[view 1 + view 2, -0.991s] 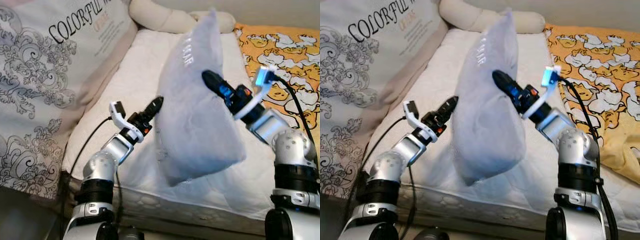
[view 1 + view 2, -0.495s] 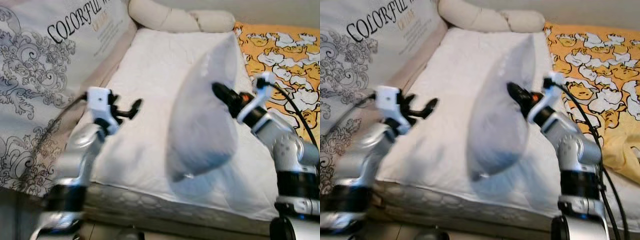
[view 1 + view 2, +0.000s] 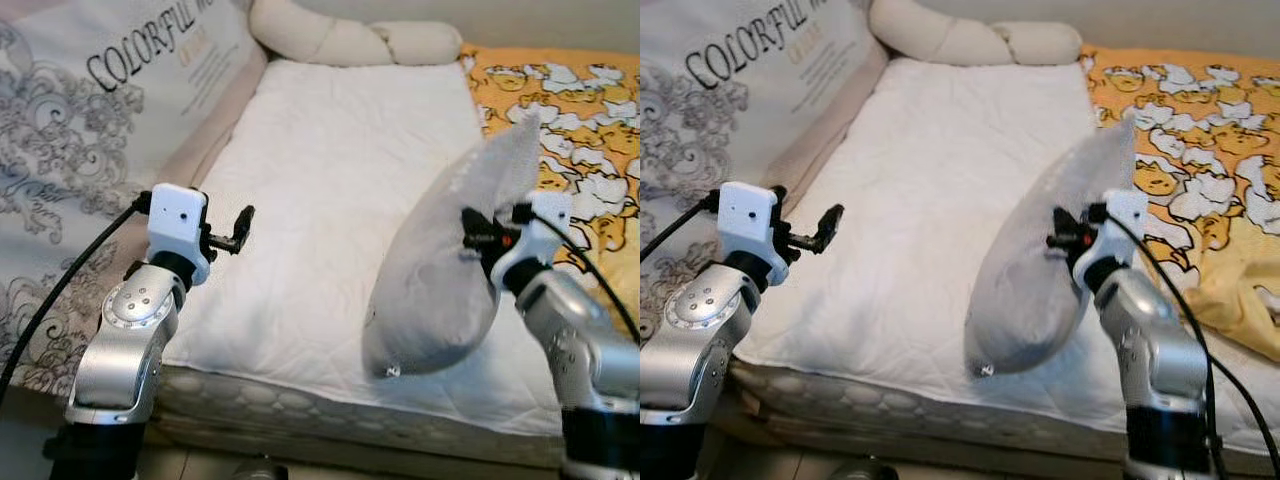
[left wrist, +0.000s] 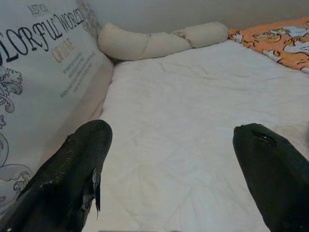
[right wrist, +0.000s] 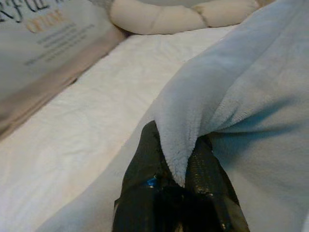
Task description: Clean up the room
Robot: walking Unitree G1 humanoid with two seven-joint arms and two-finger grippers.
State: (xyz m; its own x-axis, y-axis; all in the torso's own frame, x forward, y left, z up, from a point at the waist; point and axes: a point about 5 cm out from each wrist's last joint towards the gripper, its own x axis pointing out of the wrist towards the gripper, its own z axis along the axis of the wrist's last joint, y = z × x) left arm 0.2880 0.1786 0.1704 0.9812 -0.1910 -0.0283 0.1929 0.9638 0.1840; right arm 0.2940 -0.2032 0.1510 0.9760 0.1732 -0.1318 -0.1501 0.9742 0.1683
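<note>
A pale grey pillow (image 3: 440, 270) hangs tilted above the right side of the white mattress (image 3: 330, 180). My right gripper (image 5: 176, 164) is shut on a fold of its fabric, and the pillow droops below the pinch. Out at the mattress's left edge my left gripper (image 4: 174, 159) is open, fingers (image 4: 72, 169) spread wide, nothing between them. It is well apart from the pillow.
A large printed cushion (image 3: 90, 130) leans along the left side of the bed. A cream bolster (image 3: 350, 38) lies at the head. An orange patterned blanket (image 3: 580, 110) covers the right side. The mattress's front edge (image 3: 300, 400) is near my body.
My left gripper has let go of the pillow and swung out to the left. The right gripper has carried the pillow to the right and lower, now holding it alone.
</note>
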